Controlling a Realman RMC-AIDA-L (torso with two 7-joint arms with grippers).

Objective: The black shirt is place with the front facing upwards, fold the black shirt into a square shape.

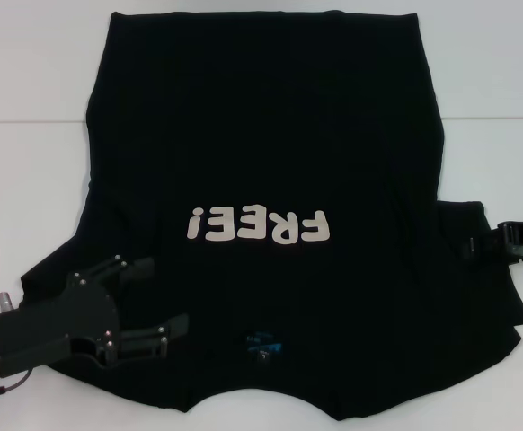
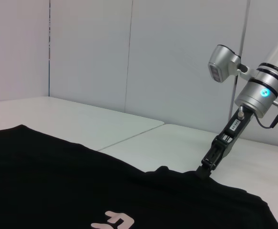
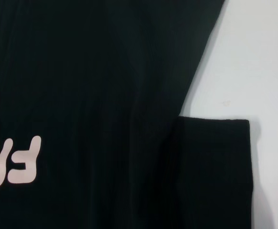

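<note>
- Plainly, the black shirt lies flat and front-up on the white table, filling most of the head view's middle.
- It looks light, soft and floppy, far bigger than either claw; pinching an edge at a sleeve or shoulder seems the best hold.
- Its long axis runs top to bottom of the frame: hem at the top, collar and blue label at the bottom, lettering upside down.
- The left gripper, lower left over the sleeve, has its fingers spread.
- The right gripper sits at the right sleeve's edge; I cannot tell its state.
</note>
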